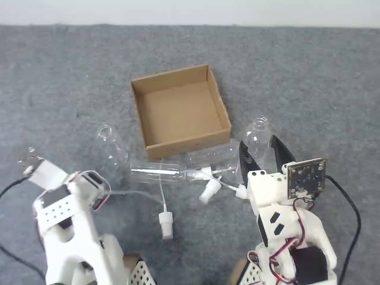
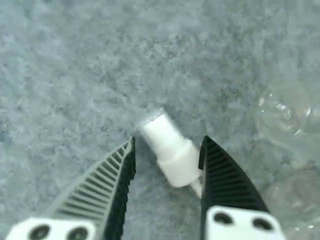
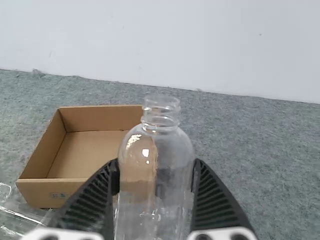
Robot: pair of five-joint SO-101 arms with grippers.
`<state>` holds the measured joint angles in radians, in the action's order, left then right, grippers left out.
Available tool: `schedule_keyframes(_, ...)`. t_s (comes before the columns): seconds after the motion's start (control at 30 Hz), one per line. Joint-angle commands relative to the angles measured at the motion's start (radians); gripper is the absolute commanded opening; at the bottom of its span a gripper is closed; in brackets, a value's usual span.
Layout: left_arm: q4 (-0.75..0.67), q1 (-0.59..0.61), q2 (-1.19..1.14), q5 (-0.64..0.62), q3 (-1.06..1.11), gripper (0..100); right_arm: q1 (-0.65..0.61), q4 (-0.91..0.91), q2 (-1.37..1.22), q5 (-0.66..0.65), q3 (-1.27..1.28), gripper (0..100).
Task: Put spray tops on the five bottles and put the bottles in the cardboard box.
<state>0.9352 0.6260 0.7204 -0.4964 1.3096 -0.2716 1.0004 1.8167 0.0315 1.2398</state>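
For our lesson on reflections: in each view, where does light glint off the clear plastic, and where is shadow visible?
High view: thin glints along the lying bottle; the cardboard box has inner walls darker than its floor. Right wrist view: bright highlight on the upright bottle, at its shoulder. Left wrist view: glints on clear plastic near the spray top.

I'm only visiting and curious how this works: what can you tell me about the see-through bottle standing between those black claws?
The clear bottle looks like thin transparent plastic, with rounded shoulders and a short threaded neck. Its mouth is open, with no spray top on it. It is held upright above the grey table near a corner of the cardboard box. The right gripper has its ridged black fingers on either side, seemingly pressing both sides.
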Motion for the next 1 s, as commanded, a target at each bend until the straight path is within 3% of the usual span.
schedule_keyframes(0.0, -0.052, -0.018, -0.005, -0.017, 0.001, 19, 0.012, -0.036, -0.002, -0.018, -0.002, 0.9)
schedule_keyframes(0.43, -0.071, -0.023, -0.018, -0.031, -0.001, 19, 0.012, -0.036, -0.002, -0.018, -0.002, 0.9)
schedule_keyframes(0.77, -0.032, -0.017, -0.373, -0.078, -0.197, 19, 0.012, -0.036, -0.002, -0.018, -0.002, 0.9)
schedule_keyframes(0.97, -0.018, 0.006, -0.439, -0.081, -0.251, 19, 0.012, -0.036, -0.002, -0.018, -0.002, 0.9)
